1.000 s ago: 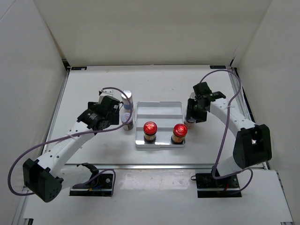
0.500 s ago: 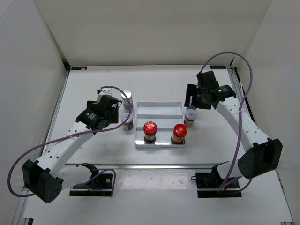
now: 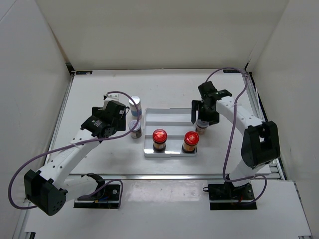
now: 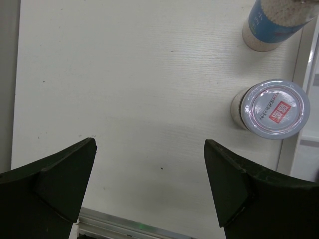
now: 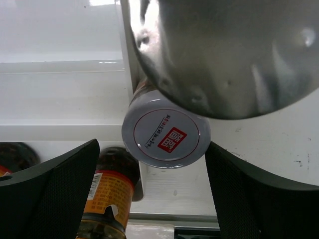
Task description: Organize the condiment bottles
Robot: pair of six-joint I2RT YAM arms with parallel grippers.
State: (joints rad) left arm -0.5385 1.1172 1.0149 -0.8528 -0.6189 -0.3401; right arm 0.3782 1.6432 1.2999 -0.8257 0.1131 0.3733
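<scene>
Two amber condiment bottles with red caps (image 3: 159, 135) (image 3: 191, 138) stand in the near row of the white tray (image 3: 168, 118). To the tray's left stand a tall white-and-blue bottle (image 3: 135, 106) (image 4: 279, 25) and a short silver-lidded jar (image 3: 135, 127) (image 4: 271, 108). My left gripper (image 3: 121, 124) (image 4: 149, 144) hangs open over bare table beside them. At the tray's right edge is another silver-lidded jar (image 3: 201, 126) (image 5: 166, 134). My right gripper (image 3: 204, 117) (image 5: 152, 149) is open above it, one finger on each side of the lid. A large silver cap (image 5: 224, 55) fills the top of the right wrist view.
The tray's far row (image 3: 168, 115) holds nothing. An amber bottle's label (image 5: 102, 196) shows just left of the jar in the right wrist view. White walls close in the table on three sides, with a metal rail (image 3: 164, 175) along the near edge.
My right gripper went from half open to almost fully open, lifted away so the jar showed by the tray, then came back over it. The left arm stayed put.
</scene>
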